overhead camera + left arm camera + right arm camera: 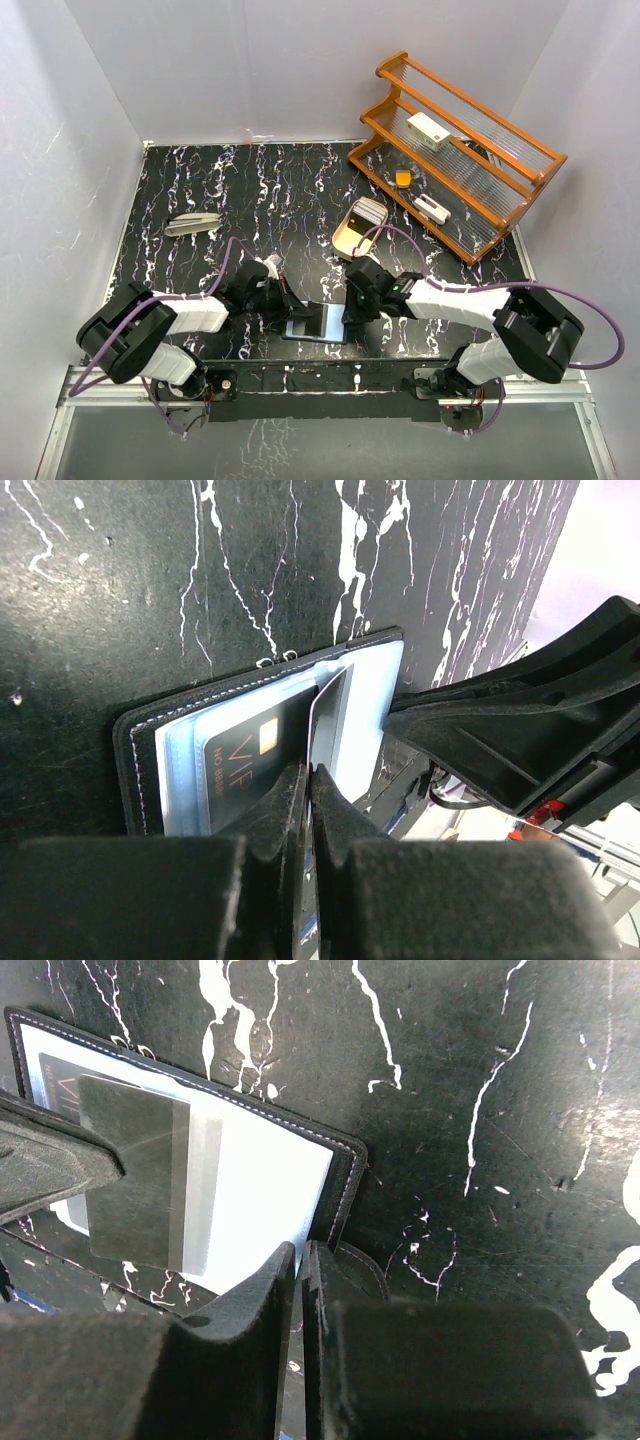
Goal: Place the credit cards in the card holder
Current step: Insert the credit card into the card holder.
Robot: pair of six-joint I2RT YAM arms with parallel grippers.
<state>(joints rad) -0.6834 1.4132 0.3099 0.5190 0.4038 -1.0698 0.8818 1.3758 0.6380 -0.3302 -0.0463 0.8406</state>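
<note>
Credit card [330, 715], a thin grey plastic one with a darker stripe down it, is pinched by its near edge in your left gripper [308, 780]. The fingers are closed tight on it with no gap showing. The card stands tilted on edge with its far end at the centre fold of the black bifold card holder [365, 705], not yet seated in a pocket as far as you can see. A dark card marked VIP [245, 760] already sits in the clear sleeve on the holder's left face. Your right gripper [300, 1260] has its fingers drawn almost together at the holder's right edge. It looks to be nipping the stitched cover there, though mere pressing cannot be ruled out. The holder lies open on the black white-veined table [480, 1110], near the front and midway between the two arms. Watch the leading edge: at this tilt it may ride over the sleeve lip or catch on the VIP card and bow. If the right grip slips, the holder could skid away or fold shut. The two grippers are close, so a wide correction risks a knock.
</note>
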